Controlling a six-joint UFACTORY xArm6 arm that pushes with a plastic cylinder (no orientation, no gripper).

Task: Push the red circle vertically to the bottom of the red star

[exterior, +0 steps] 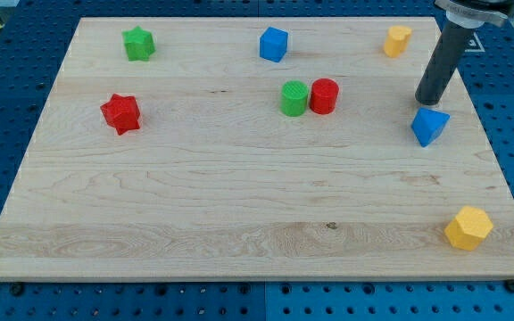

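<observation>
Standing at the table's edge, I see the rod's tip (429, 101) parked far over at the board's three o'clock side, just above the blue block (429, 126), an angular wedge-like piece, and nearly touching it. There is no hand or claw on this arm to open or close, only the plain dark rod, and it is carrying nothing.

The red circle (324, 95) sits up toward the board's one o'clock, pressed against the green cylinder (294, 98) on its nine o'clock side. The red star (120, 113) lies well apart at the board's nine o'clock.

To my eye the push has not begun. The circle has to end up at the star's six o'clock, so it must travel toward eight o'clock across the open wood. A good approach, I think, would bring the tip round to the circle's twelve or one o'clock side and drive it down first, away from the green cylinder, because pushing straight toward nine o'clock would shove the green piece along too. After that, a long push from the circle's three o'clock side, with small corrections, should keep the round block from rolling off the tip.
</observation>
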